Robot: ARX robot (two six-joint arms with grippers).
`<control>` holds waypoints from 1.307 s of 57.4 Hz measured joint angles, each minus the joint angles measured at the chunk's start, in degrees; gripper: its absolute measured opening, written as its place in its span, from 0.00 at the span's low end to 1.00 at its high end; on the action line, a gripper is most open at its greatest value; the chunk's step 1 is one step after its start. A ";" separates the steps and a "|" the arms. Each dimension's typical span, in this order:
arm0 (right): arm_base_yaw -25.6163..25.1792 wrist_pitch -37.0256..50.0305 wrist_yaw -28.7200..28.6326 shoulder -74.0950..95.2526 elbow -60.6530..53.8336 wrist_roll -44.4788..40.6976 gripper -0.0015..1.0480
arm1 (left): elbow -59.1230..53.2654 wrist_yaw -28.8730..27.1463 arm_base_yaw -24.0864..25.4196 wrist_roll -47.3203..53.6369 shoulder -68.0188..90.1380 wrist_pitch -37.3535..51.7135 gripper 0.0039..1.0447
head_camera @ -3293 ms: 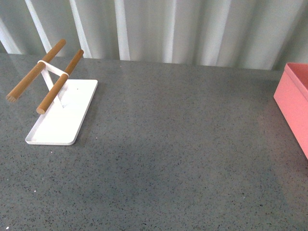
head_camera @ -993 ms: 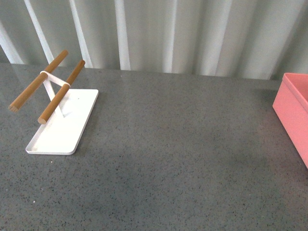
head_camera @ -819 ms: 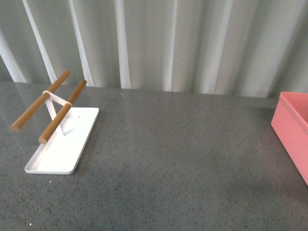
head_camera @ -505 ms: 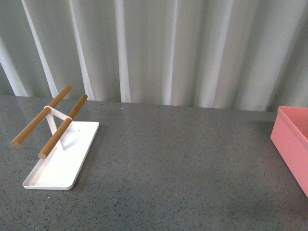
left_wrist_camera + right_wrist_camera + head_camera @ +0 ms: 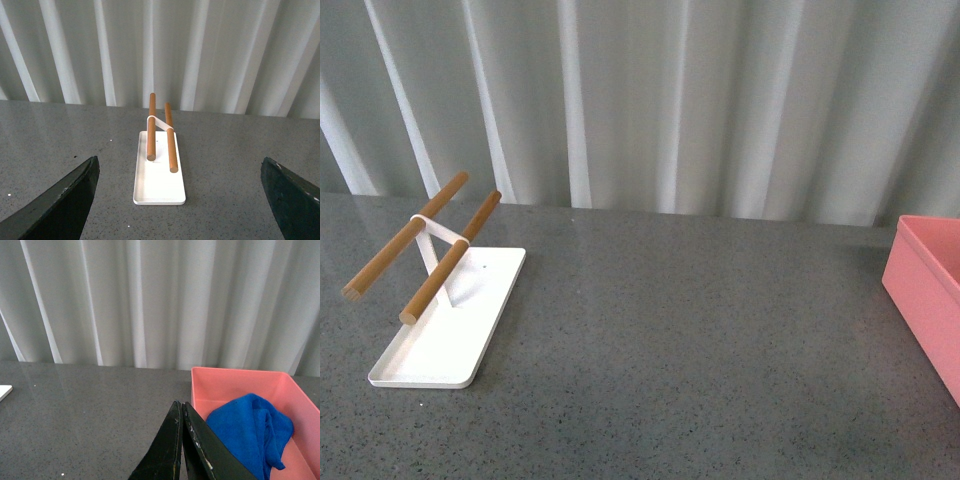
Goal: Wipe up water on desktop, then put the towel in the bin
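Your towel lies crumpled inside the bin, so the job looks finished. Your right gripper is pinched together and empty; your left gripper is spread wide.

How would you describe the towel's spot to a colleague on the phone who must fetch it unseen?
Start at the dark grey speckled desktop in front of the pale curtain and find the salmon-pink bin standing on it. The towel lies crumpled inside that bin against one wall. It is the only bright blue, soft thing there; the white tray with wooden rods holds nothing.
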 joint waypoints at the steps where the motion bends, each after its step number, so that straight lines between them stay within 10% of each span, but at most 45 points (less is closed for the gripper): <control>1: 0.00 -0.35 0.00 -0.35 0.00 0.00 0.03 | 0.00 0.00 0.00 0.00 0.00 0.00 0.94; 43: 0.02 -15.02 0.17 -14.67 0.02 0.04 0.04 | 0.00 0.00 0.00 -0.02 -0.02 0.00 0.94; 75: 0.02 -15.02 0.15 -14.67 0.02 0.11 0.94 | 0.00 0.00 0.00 0.00 -0.02 0.00 0.94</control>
